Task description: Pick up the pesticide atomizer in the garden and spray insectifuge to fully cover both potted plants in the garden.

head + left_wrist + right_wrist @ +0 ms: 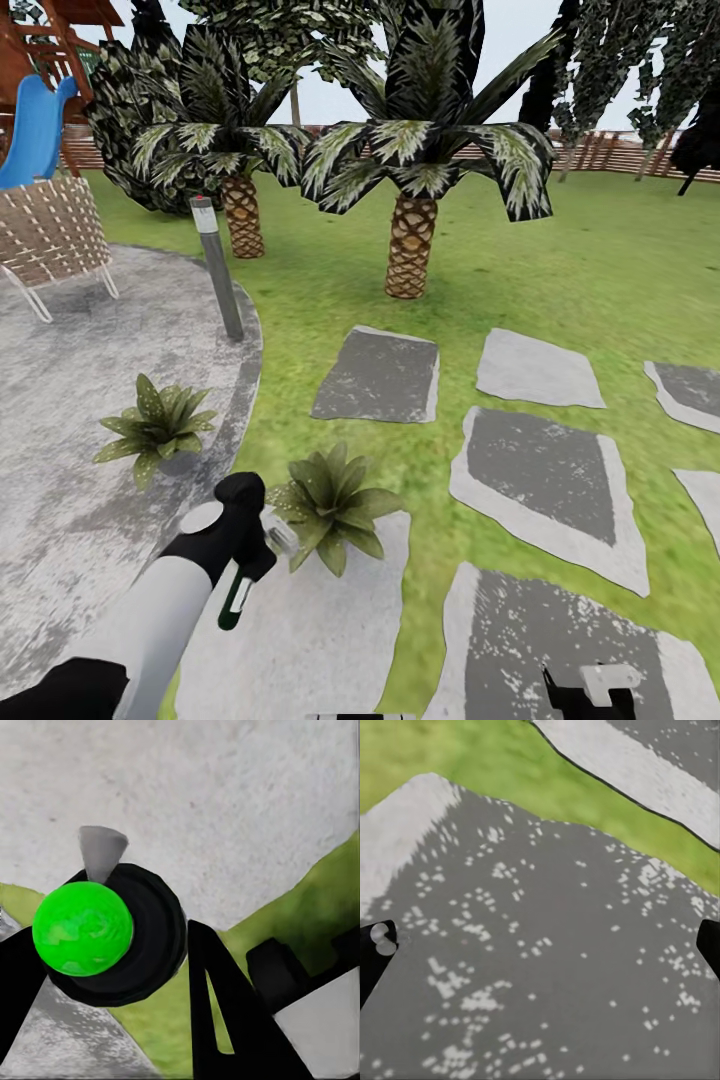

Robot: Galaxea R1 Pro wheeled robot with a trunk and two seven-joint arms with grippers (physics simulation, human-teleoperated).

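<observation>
My left gripper (242, 572) is shut on the pesticide atomizer (236, 603), a slim dark green bottle with a white label, held low over a pale paving slab. Its grey nozzle (281, 536) points toward the nearer potted plant (335, 503), a low rosette of green leaves just beside it. The other potted plant (160, 425) sits on the patio's rim, farther left. In the left wrist view the atomizer (82, 928) shows end-on, bright green on a black round body, between the black fingers (217, 1012). My right gripper (590, 690) hangs open over a dark stepping stone (547, 945).
A grey lamp post (218, 270) with a red top stands at the edge of the round paved patio (60, 480). A woven chair (50, 235) and a blue slide (35, 135) are at far left. Two palms (412, 245) rise behind, with a brown fence (610, 155) beyond the lawn.
</observation>
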